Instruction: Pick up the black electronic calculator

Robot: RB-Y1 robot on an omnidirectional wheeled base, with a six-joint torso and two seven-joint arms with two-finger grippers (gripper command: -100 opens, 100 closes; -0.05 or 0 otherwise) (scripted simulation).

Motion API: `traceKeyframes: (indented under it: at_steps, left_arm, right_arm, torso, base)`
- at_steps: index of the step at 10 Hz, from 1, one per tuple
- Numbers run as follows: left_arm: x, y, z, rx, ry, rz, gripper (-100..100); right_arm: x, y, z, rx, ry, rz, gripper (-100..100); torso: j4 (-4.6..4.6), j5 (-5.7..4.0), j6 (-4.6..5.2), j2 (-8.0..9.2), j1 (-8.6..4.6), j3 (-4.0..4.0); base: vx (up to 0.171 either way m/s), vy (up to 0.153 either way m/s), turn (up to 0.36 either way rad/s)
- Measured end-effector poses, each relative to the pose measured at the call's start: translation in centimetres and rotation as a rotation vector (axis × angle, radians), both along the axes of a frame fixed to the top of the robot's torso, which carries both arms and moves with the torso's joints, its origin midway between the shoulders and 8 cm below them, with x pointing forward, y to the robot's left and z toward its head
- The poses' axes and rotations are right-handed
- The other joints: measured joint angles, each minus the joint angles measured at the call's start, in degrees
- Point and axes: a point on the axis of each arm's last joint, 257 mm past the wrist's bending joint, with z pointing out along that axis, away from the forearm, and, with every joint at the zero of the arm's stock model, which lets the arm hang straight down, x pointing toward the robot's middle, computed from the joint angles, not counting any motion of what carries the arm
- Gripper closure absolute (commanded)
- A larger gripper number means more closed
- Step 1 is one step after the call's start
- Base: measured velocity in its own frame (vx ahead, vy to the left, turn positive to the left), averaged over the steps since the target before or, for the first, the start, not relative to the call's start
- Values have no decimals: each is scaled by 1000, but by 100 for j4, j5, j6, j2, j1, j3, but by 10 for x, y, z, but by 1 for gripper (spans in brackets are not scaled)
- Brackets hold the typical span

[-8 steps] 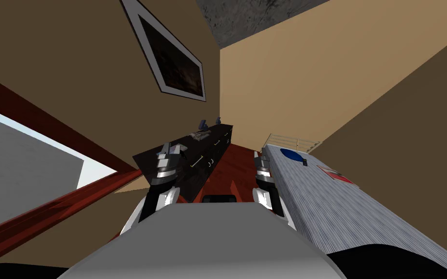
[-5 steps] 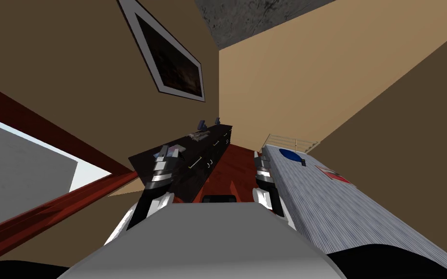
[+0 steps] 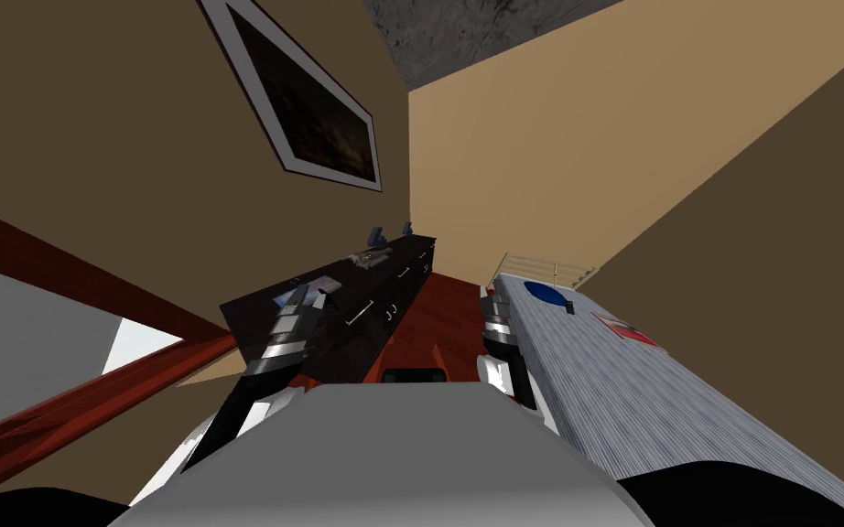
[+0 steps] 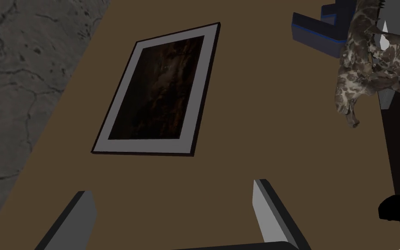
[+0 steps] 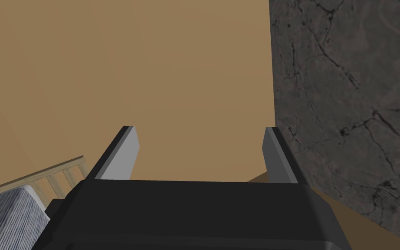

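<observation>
Calculator point(image 4: 396, 209) beside left end effector point(image 4: 173, 191)

The head camera looks forward between a dark counter point(image 3: 356, 334) and a bed point(image 3: 612, 384). The left wrist camera looks along the left claw point(image 4: 173, 187) at the framed picture point(image 4: 158, 91), which the head view shares. The right wrist camera faces a tan wall point(image 5: 151, 65) and shares the bed's corner.

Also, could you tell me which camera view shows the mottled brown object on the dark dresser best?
The left wrist view: the mottled object looms close, its blotchy pattern clear. In the head view it is a tiny grey speck; the right wrist camera faces elsewhere.
</observation>
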Motion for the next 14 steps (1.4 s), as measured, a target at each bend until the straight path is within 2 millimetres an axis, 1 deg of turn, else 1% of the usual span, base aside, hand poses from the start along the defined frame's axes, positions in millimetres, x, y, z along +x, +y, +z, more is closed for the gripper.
traceKeyframes:
  at_steps: [3, 4, 5, 9, 13, 14]
  left_arm:
    - [-11, 17, -15, -8, 81, 34, -100]
    - [-16, 26, -21, -11, 116, 50, -100]
    - [-22, 36, -29, -18, 158, 70, -100]
    - [-46, 64, -57, -34, 293, 129, -100]
    - [-70, 93, -73, -49, 418, 182, -100]
    - [-78, 95, -79, -53, 447, 194, -100]
  right_arm:
    - [0, 0, 0, 0, 0, 0, 0]
    - [0, 0, 0, 0, 0, 0, 0]
    - [0, 0, 0, 0, 0, 0, 0]
    - [0, 0, 0, 0, 0, 0, 0]
    - [0, 0, 0, 0, 0, 0, 0]
    - [0, 0, 0, 0, 0, 0, 0]
  torso:
    - [1, 1, 0, 6, 4, 3]
    - [0, 1, 0, 0, 4, 1]
    - [-2, -1, 0, -11, -7, -6]
    - [0, 1, 1, -2, 4, -1]
    - [0, 1, 1, 0, 5, 0]
    - [0, 1, 0, 0, 5, 0]
  base:
    - [50, -51, -29]
    - [102, -82, -65]
    - [68, -64, -14]
    - [58, -51, -30]
    - [61, -47, -35]
    - [67, -50, -60]
